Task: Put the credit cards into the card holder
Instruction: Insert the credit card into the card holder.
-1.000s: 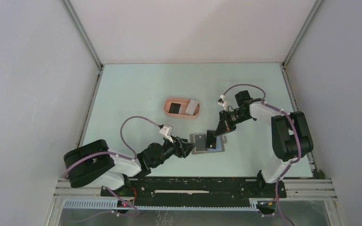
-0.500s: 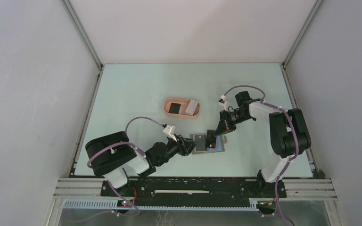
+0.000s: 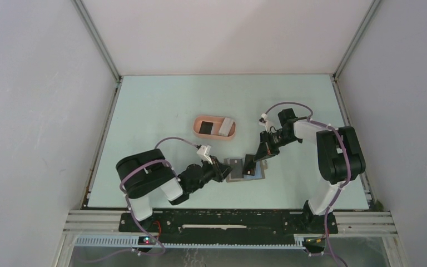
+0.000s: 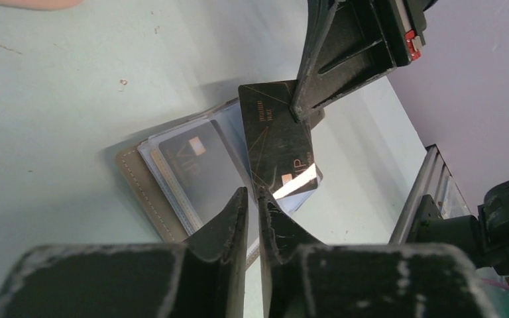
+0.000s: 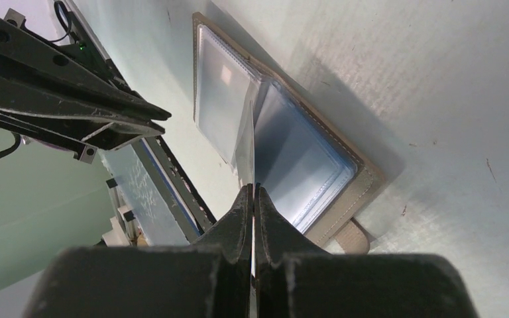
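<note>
From above, the holder (image 3: 196,127) was seen near the middle of the desk (image 3: 161,100). A black card (image 3: 204,127) lay in its left half and a white card (image 3: 226,127) in its right half. The wallet (image 3: 234,169) lay open between the holder and the near edge, a little right of centre. The left gripper (image 3: 221,169) was set at the wallet's left edge. The right gripper (image 3: 250,163) was lowered over the wallet's middle, with the held card (image 3: 249,166) under its tips.

From the left wrist, the left gripper (image 4: 252,199) was seen with its jaws drawn almost together, only a narrow slit left between them. Its tips lay over the near edge of the wallet (image 4: 192,165); whether that edge was pinched could not be told. The held card (image 4: 275,136), black with gold print, was clamped at its upper corner by the right gripper (image 4: 298,109). The card was tilted above the clear sleeves, its lower end close to them. A pink sliver of the holder (image 4: 33,2) was visible at the top left.

From the right wrist, the right gripper (image 5: 253,192) was seen closed tight on the held card (image 5: 252,146), which showed edge-on as a thin line above the open wallet (image 5: 305,165). The left gripper (image 5: 151,127) was seen just beside the wallet's left edge.
</note>
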You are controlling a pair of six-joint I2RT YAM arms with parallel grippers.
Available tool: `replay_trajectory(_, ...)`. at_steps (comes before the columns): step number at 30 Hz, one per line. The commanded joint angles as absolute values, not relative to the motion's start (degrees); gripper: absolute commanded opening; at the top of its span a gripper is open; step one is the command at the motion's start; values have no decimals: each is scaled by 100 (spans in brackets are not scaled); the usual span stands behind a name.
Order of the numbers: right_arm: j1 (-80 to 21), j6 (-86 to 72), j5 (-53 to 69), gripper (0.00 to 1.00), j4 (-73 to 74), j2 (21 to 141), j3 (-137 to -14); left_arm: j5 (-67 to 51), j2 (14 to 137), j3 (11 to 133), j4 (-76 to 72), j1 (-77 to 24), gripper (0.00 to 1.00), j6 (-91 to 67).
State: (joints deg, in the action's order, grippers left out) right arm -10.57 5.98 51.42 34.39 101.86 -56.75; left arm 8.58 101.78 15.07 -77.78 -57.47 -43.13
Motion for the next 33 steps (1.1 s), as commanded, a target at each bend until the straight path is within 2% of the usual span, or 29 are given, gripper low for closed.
replay_trajectory(1, -1028, 571, 5012, 0, 3339, 10269, -5833, 704, 10376, 1762, -7924, -5649, 12, -4556)
replay_trajectory(4, -1023, 571, 4997, 0, 3339, 10282, -5836, 668, 10444, 1831, -7725, -5581, 6, -4694)
replay_trajectory(10, -1027, 566, 4977, 0, 3325, 10321, -5840, 704, 10370, 2047, -6845, -5537, 1, -4790)
replay_trajectory(19, -1029, 570, 4965, 0, 3341, 10405, -5871, 930, 10205, 2186, -6057, -5537, 0, -4842)
replay_trajectory(33, -1173, 539, 4843, 0, 3347, 10538, -5917, 934, 10265, 2206, -5989, -5538, 0, -4843)
